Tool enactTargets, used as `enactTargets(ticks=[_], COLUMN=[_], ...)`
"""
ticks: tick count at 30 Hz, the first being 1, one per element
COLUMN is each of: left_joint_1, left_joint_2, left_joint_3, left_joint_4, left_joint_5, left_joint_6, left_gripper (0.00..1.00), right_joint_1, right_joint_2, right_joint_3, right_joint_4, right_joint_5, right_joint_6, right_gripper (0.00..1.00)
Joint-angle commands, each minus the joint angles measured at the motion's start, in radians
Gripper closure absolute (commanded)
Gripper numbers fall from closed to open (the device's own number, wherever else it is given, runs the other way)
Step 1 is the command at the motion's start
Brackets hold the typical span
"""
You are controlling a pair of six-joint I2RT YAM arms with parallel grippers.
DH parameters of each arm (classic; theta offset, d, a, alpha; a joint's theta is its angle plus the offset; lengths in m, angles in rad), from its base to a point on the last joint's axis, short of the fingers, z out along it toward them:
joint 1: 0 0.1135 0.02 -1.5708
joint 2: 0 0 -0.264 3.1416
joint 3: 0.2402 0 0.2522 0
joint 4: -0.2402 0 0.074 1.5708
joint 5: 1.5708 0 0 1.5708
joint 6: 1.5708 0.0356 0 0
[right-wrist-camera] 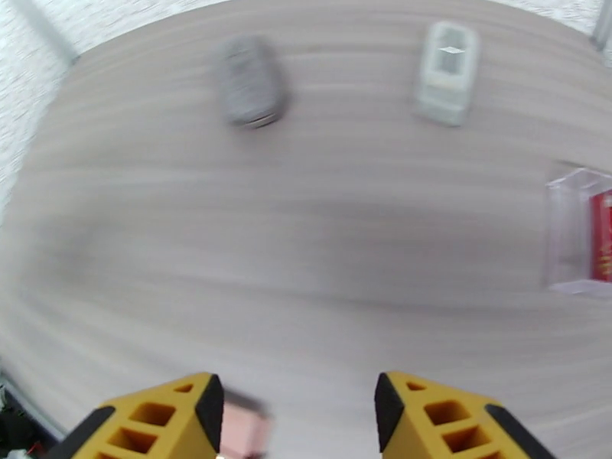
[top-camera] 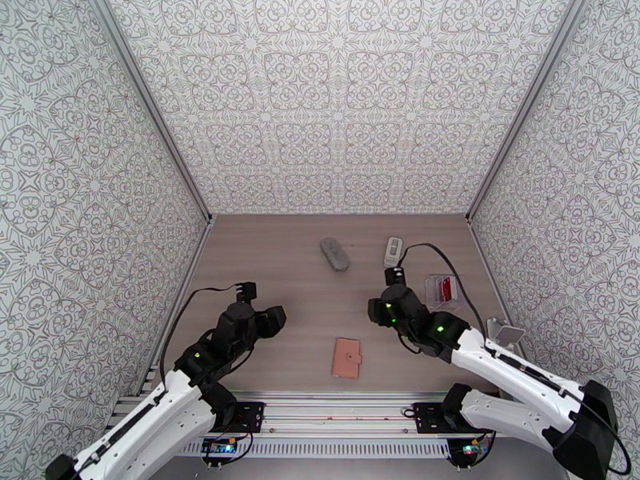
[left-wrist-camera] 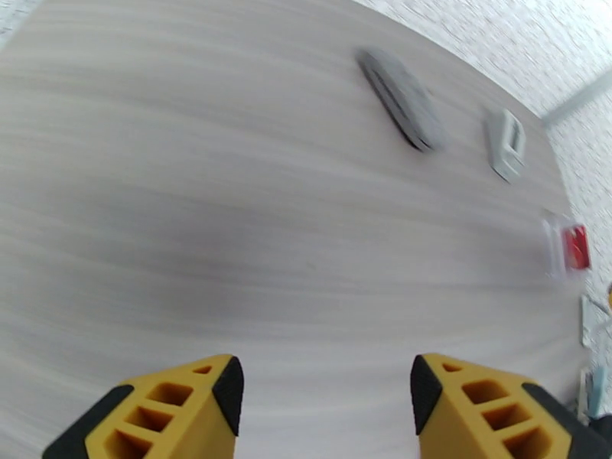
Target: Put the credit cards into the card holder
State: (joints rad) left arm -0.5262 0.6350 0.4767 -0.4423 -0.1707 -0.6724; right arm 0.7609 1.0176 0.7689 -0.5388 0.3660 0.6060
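Wood-grain bench (top-camera: 272, 258) smears in both wrist views. Right of the right jaws and ahead, the red card (right-wrist-camera: 603, 239) lies in a clear box (right-wrist-camera: 566, 231), cut off by the frame edge. From above, a pink wallet (top-camera: 346, 358) lies between both jaws, nearer the bases. Left arm (top-camera: 172, 398) and right arm (top-camera: 504, 366) reach forward, low; left jaws and right jaws gape wide, empty.

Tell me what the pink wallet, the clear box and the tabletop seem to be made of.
The pink wallet looks like leather or faux leather: matte, flat, with a small tab on one edge. The clear box seems hard, glossy plastic: see-through walls show something red inside. The tabletop looks like matte wood or wood-grain laminate: fine parallel streaks.
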Motion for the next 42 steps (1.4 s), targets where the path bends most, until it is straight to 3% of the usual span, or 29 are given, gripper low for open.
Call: enactTargets(ticks=[1,8,13,15,20,22,25,30,31,34,36,41,42], left_joint_1=[0.048,0.142,0.225,0.242,0.262,0.298,0.364,0.469,0.478,0.487,0.495,0.562,0.577], left_joint_2=[-0.02,-0.038,-0.061,-0.058,-0.023,-0.004,0.028,0.161,0.208,0.389,0.446,0.605,0.638], left_joint_3=[0.029,0.028,-0.065,-0.08,-0.174,-0.202,-0.243,-0.237,-0.256,-0.288,-0.234,-0.218,-0.217], left_joint_4=[-0.037,-0.043,0.162,0.223,0.467,0.553,0.706,0.793,0.862,1.064,1.012,1.228,1.28], left_joint_5=[-0.026,-0.101,-0.105,-0.124,-0.275,-0.318,-0.266,-0.166,-0.159,-0.176,-0.112,-0.03,-0.005], left_joint_6=[0.07,0.145,0.225,0.274,0.429,0.424,0.461,0.537,0.55,0.607,0.627,0.628,0.618], left_gripper=[0.36,0.34,0.3,0.27,0.26,0.25,0.25,0.24,0.24,0.21,0.21,0.19,0.19], right_joint_1=[-0.041,-0.132,-0.215,-0.253,-0.373,-0.411,-0.455,-0.6,-0.608,-0.614,-0.624,-0.652,-0.651], right_joint_2=[-0.055,-0.117,-0.152,-0.159,-0.12,-0.09,-0.065,0.08,0.101,0.172,0.245,0.44,0.421], right_joint_3=[-0.034,-0.097,-0.131,-0.164,-0.228,-0.274,-0.357,-0.453,-0.426,-0.468,-0.477,-0.501,-0.497], right_joint_4=[-0.006,0.05,0.159,0.237,0.401,0.511,0.701,0.947,0.909,1.155,1.299,1.615,1.562], right_joint_5=[0.045,0.076,0.112,0.17,0.192,0.193,0.212,0.182,0.181,0.177,0.177,0.074,0.024], right_joint_6=[-0.073,-0.17,-0.288,-0.324,-0.367,-0.413,-0.486,-0.451,-0.449,-0.513,-0.54,-0.561,-0.563], right_gripper=[0.37,0.29,0.26,0.2,0.08,0.05,0.03,0.02,0.02,0.01,0.01,0.01,0.02])
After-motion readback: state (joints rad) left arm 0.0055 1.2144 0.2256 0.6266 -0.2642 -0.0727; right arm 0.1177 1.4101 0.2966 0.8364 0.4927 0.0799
